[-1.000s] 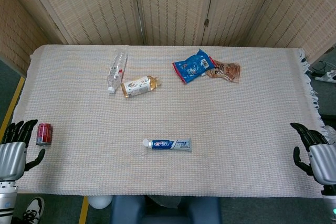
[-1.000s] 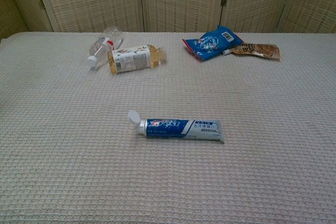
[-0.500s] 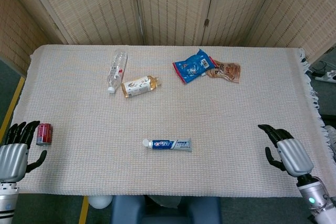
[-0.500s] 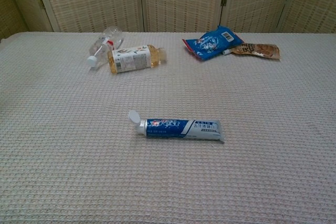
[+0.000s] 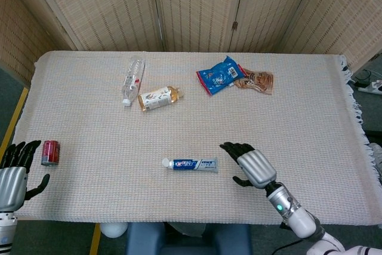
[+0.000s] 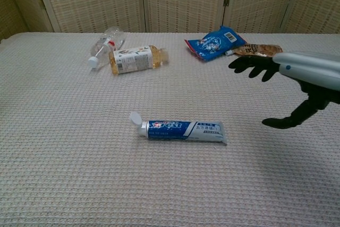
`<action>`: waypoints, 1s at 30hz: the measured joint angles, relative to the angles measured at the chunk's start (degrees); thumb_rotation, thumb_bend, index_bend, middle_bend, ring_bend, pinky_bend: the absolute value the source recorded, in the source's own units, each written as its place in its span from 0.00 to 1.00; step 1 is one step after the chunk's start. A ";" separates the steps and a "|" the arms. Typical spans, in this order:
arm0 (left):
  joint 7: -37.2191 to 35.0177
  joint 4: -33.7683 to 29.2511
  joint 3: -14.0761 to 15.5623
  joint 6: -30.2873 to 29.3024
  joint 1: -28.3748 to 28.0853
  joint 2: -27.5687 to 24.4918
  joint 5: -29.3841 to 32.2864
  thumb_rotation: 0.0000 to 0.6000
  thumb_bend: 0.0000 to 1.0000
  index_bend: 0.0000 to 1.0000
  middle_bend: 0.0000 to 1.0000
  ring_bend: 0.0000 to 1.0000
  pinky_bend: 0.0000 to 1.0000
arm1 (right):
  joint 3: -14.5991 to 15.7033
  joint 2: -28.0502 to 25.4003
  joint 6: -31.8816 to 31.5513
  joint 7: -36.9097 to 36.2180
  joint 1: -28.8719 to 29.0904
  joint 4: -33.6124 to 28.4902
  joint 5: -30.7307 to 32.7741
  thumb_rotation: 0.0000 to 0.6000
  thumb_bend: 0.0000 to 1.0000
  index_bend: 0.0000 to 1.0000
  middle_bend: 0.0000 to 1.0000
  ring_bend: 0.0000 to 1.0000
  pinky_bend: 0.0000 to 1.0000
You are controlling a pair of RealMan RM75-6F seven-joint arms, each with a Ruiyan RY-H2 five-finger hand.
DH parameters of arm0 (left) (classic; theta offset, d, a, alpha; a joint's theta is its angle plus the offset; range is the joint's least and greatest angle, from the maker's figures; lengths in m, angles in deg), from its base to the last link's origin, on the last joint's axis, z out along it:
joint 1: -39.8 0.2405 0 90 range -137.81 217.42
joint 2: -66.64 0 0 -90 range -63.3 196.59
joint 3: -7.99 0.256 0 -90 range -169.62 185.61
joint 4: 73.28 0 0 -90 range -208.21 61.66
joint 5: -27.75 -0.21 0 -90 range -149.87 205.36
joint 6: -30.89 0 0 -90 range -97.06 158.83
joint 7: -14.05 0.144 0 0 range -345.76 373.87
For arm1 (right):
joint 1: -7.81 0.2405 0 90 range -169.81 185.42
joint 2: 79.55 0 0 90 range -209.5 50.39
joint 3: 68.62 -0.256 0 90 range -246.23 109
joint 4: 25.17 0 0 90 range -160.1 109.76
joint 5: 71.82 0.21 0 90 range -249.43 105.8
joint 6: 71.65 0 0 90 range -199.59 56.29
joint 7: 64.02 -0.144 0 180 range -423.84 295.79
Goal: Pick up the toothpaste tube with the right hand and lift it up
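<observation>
Toothpaste tube [image 5: 190,164] just left of right hand [image 5: 249,164] (seemingly apart)

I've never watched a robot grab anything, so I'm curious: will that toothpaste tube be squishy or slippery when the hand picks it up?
Probably a bit of both. The toothpaste tube lies flat with a flattened tail end, so it likely gives under pressure rather than staying stiff. Its printed skin looks glossy, so it may slide between fingers. Lying flat on the woven cloth, it seems unlikely to roll as the open right hand nears.

Two bottles [image 5: 146,89] are seen upper left on the surface [image 5: 89,123], snack packets [image 5: 234,76] upper right, a red can [image 5: 49,153] far left.
</observation>
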 measured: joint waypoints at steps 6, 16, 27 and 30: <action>-1.44 0.96 0.32 0.02 0.20 -0.01 -0.64 1.00 0.39 0.14 0.14 0.08 0.00 | -1.20 11.00 1.98 11.01 5.03 3.47 7.22 1.00 0.31 0.13 0.19 0.23 0.23; -2.62 2.11 0.61 0.29 0.62 -0.07 -0.47 1.00 0.39 0.14 0.14 0.08 0.00 | -3.27 23.48 2.74 19.50 12.35 14.04 16.45 1.00 0.31 0.25 0.27 0.29 0.26; -3.01 2.75 0.55 0.63 0.62 -0.01 -0.41 1.00 0.39 0.14 0.14 0.08 0.00 | -4.35 28.27 3.22 21.63 16.43 20.82 22.52 1.00 0.31 0.33 0.33 0.34 0.29; -2.90 2.78 0.54 0.75 0.57 0.01 -0.44 1.00 0.39 0.14 0.14 0.08 0.00 | -4.37 29.37 3.37 22.08 17.42 22.29 23.65 1.00 0.31 0.36 0.35 0.36 0.29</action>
